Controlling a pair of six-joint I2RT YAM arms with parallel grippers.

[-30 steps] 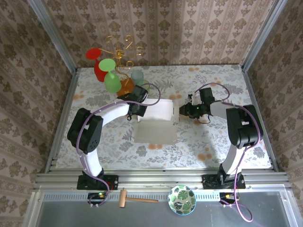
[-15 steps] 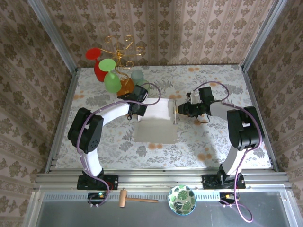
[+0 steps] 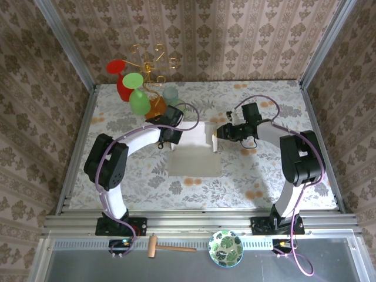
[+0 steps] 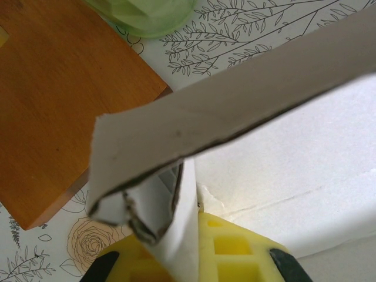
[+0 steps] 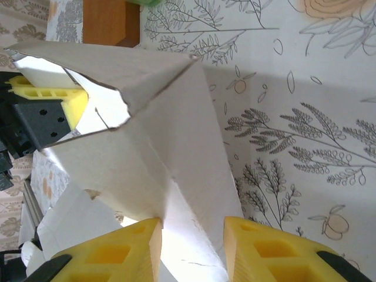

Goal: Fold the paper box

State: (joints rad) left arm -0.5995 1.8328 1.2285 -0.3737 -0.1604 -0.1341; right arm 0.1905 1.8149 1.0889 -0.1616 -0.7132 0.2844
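The paper box (image 3: 194, 154) is a pale cream cardboard sheet at the middle of the table, its far part folded up. My left gripper (image 3: 171, 136) is at the box's far left corner. In the left wrist view that gripper (image 4: 191, 220) is shut on a thin raised flap of the box (image 4: 282, 106). My right gripper (image 3: 220, 133) is at the box's far right edge. In the right wrist view its yellow fingers (image 5: 126, 249) stand apart around a raised, creased flap (image 5: 176, 147), the left finger touching the fold.
A gold stand with red and green glasses (image 3: 135, 94) on an orange wooden base (image 4: 59, 88) stands just behind the left gripper. A green glass (image 4: 147, 14) is close by. A wooden mallet (image 3: 167, 248) and a leaf-patterned bowl (image 3: 226, 248) lie on the near ledge.
My right gripper has moved left against the box, pushing its right flap up and inward, and its jaws have widened a little. The left gripper has stayed put, shut on its flap.
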